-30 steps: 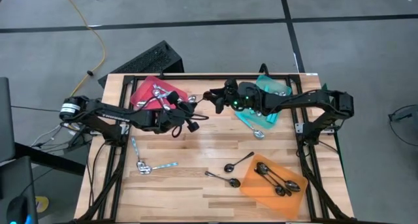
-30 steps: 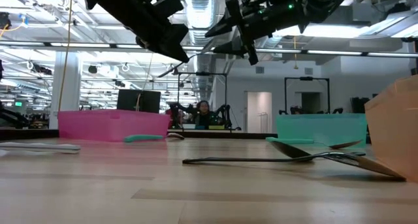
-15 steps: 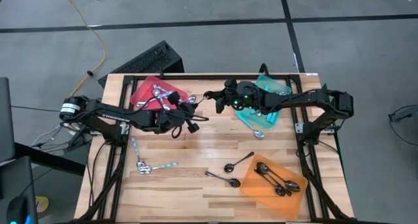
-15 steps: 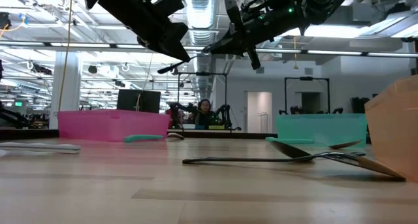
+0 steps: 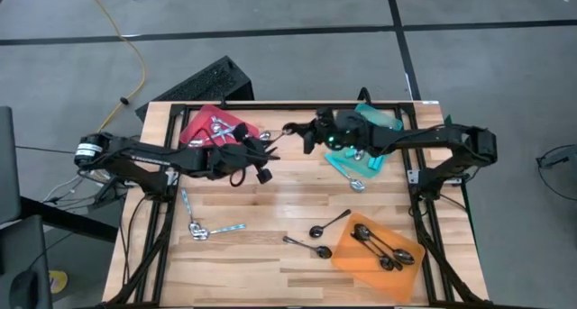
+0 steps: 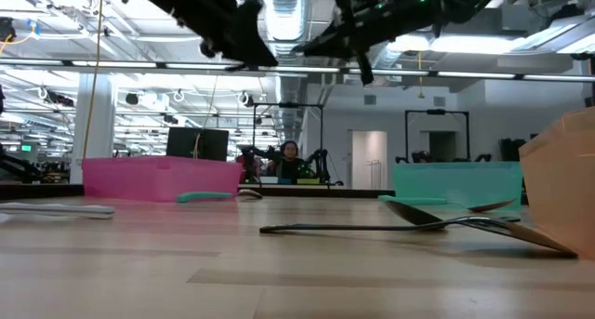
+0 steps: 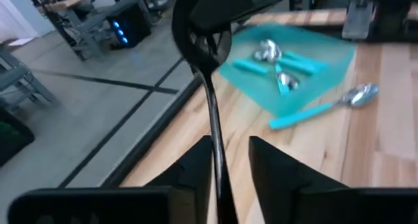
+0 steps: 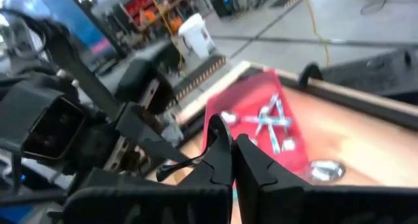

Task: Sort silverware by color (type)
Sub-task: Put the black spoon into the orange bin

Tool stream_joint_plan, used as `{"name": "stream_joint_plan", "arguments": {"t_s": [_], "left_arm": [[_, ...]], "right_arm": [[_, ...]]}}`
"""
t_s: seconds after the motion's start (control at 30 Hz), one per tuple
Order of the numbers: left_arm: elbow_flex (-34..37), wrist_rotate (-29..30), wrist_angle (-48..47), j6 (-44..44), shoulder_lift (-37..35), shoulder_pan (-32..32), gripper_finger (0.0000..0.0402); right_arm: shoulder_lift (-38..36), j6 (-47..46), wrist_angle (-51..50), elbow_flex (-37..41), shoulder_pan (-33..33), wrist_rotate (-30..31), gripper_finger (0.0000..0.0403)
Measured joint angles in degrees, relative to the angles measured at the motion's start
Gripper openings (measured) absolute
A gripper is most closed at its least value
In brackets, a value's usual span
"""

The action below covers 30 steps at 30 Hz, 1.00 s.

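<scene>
Black spoon (image 5: pixel 275 138) passing between 2 pincers above the tabletop (image 5: pixel 270 196).
Right pincer (image 5: pixel 290 129) is clamped on the bowl end; left pincer (image 5: pixel 263 149), fingers slightly parted, sits around the handle. Red tray (image 5: pixel 200 124) at 10 o'clock, teal tray (image 5: pixel 386 122) at 2, orange tray (image 5: pixel 352 259) at 5.

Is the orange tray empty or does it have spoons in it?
Not empty. The orange tray holds several black spoons, seen from above.

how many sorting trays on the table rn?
3. In the high view: red tray at upper left, teal tray at upper right, orange tray at lower right. None look hidden.
</scene>
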<state>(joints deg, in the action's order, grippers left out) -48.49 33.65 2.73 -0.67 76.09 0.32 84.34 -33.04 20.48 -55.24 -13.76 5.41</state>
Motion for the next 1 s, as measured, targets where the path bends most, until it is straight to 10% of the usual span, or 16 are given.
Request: {"name": "stream_joint_plan", "arguments": {"t_s": [0.63,1.0], "left_arm": [[-7.34,2.03,-18.65,0.60,-15.57,-0.30,0.0117],[-7.36,1.43,-34.48,8.95,-20.96,-0.39,0.0115]], "right_arm": [[-24.00,3.52,-26.48,-0.07,-12.77,2.16,0.0020],[-29.42,7.35,-56.22,-7.90,-18.98,-10.22,0.0020]]}}
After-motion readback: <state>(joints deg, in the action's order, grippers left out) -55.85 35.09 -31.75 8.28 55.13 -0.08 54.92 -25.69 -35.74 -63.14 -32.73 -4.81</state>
